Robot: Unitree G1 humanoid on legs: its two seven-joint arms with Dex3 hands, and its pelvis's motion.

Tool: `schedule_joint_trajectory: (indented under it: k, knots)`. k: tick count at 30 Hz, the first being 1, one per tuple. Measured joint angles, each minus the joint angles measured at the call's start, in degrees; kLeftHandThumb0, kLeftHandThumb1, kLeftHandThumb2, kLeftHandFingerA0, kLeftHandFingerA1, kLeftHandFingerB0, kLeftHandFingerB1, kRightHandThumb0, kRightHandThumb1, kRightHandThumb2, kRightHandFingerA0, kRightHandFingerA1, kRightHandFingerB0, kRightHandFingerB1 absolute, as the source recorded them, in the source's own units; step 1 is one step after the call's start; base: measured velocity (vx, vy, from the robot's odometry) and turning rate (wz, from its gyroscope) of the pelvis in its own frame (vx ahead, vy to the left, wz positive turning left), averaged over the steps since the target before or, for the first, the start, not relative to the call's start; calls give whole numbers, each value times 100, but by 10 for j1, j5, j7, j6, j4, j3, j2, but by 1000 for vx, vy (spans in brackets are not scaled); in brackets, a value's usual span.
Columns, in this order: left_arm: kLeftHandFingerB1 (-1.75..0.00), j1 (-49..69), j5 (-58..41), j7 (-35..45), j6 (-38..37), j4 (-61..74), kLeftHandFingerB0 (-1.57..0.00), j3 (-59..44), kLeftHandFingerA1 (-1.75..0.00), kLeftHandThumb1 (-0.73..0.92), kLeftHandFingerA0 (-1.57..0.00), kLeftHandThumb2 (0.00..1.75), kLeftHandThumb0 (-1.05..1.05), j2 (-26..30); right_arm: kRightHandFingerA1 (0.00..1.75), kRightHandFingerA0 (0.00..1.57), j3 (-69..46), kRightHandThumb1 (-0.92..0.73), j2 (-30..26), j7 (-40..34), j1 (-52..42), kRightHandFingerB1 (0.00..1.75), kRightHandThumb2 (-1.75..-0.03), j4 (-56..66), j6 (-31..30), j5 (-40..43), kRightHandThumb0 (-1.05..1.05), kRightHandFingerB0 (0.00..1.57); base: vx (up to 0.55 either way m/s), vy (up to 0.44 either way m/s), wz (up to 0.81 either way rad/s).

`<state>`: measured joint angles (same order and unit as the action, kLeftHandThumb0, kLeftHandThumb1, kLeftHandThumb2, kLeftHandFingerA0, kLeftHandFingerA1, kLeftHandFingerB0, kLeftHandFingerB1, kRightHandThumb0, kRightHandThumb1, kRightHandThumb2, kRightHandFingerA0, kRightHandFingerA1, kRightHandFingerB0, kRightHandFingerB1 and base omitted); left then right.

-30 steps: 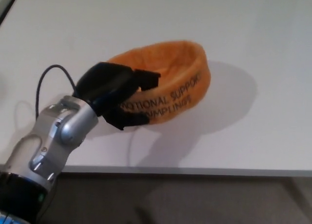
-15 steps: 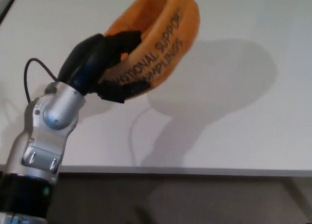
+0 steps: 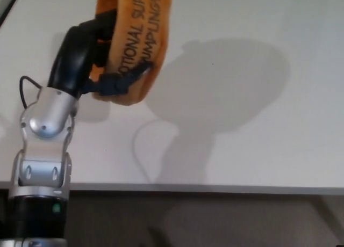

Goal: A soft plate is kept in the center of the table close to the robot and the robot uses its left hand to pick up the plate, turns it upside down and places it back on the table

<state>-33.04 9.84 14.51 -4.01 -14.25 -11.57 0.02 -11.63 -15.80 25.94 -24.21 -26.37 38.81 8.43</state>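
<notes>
One worktop (image 3: 258,150), white and plain, fills most of the head view. Its near edge runs along the bottom w/ a strip of dark floor below. A big soft shadow sits center-right on it, which tells me the plate is well up in the air.

Next biggest: the left arm (image 3: 45,150), silver forearm coming up from bottom left, thin black cable looping off beside the wrist. Right arm isn't in view at all.

Then the plate (image 3: 141,37), orange, floppy fabric w/ black lettering on the side. It's up on edge, roughly vertical, top bit cut off by the frame, nothing of it touching the worktop. Can't tell which face points where tbh, just that it's standing edgewise.

Smallest: the left hand (image 3: 91,53), black, clamped onto the plate's lower left rim. Thumb looks like it's on one side and the fingers wrap the other, pinching the soft wall between them.

Step-wise I'd say this is mid-flip: picked up, about halfway through the turn, not upside down yet. Next move prob needs more wrist roll the same way until the open side faces down, then lower it onto the worktop near center and let go. Bc it's soft, it could sag or fold in the grip, so slow rotation and a flat set-down seem smart.
</notes>
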Motion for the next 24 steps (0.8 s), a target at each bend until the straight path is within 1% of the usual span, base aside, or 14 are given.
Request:
schedule_joint_trajectory:
  k: [1, 6, 7, 13, 14, 15, 16, 17, 19, 20, 21, 22, 23, 24]
  knots:
    - [-175, 0, -11, 2, 7, 0, -73, -10, -175, 52, -99, 78, -23, -3, 59, 43, 0, -72, 0, 0, 0, 49, -105, 0, 0, 0, -62, 28, 0, 0, 0]
    - [-175, 0, -58, 2, 36, 0, -69, -50, -175, 57, -96, 68, -23, -19, 59, 44, 0, -72, 0, 0, 0, 49, -105, 0, 0, -1, -66, 29, 0, 0, 0]
    - [-175, 0, -68, 2, 43, 0, -62, -60, -175, 61, -94, 66, -23, -23, 48, 50, 0, -87, 0, 0, 0, 33, -67, 0, 0, -1, -64, 36, 0, 0, 0]
    - [-175, 0, -129, -14, 84, 0, -43, -120, -175, 71, -88, 61, -22, -55, 46, 49, 0, -87, 0, 0, 0, 32, -67, 0, 0, -1, -65, 35, 0, 0, 0]
    - [-175, 0, -138, -19, 90, 0, -40, -130, -175, 71, -87, 65, -20, -60, 58, 44, 0, -72, 0, 0, 0, 49, -104, 0, 0, -1, -67, 30, 0, 0, 0]
    - [-120, 0, -148, -24, 96, 0, -34, -141, -175, 70, -88, 68, -20, -66, 46, 50, 0, -88, 0, 0, 1, 33, -67, 0, 0, -1, -63, 36, 0, 0, 0]
    - [-120, 0, -158, -30, 103, 0, -34, -152, -175, 70, -88, 68, -20, -72, 46, 50, 0, -88, 0, 0, 1, 33, -67, 0, 0, -1, -63, 36, 0, 0, 0]
    - [-81, 0, -167, -35, 109, 0, -44, -162, -175, 68, -90, 68, -20, -77, 46, 51, 0, -88, 0, 0, 1, 32, -66, 0, 0, -1, -63, 36, 0, 0, 0]
    - [-73, -1, -185, -48, 121, 0, -40, -183, -175, 70, -93, 70, -21, -88, 46, 50, 0, -88, 0, 0, 1, 33, -67, 0, 0, -2, -62, 36, 0, 0, 0]
    - [-87, -2, -194, -55, 127, 0, -36, -193, -175, 73, -93, 67, -23, -94, 46, 50, 0, -88, 0, 0, 1, 33, -67, 0, 0, -2, -62, 36, 0, 0, 0]
    - [-61, -2, -205, -64, 134, 0, -23, -205, -175, 75, -97, 72, -27, -100, 47, 50, 0, -87, 0, 0, 1, 33, -66, 0, 0, -2, -63, 36, 0, 0, 0]
    - [-61, -3, -213, -71, 139, 0, -23, -213, -175, 75, -97, 72, -27, -104, 47, 50, 0, -87, 0, 0, 1, 33, -66, 0, 0, -2, -63, 36, 0, 0, 0]
    - [-45, -4, -221, -79, 145, 0, -17, -223, -175, 74, -99, 71, -26, -110, 47, 50, 0, -87, 0, 0, 1, 33, -66, 0, 0, -2, -64, 36, 0, 0, 0]
    - [-40, -5, -231, -89, 152, 0, -17, -235, -175, 74, -98, 70, -26, -116, 59, 44, 0, -71, 0, 0, 1, 49, -105, 0, 0, -3, -65, 29, 0, 0, 0]
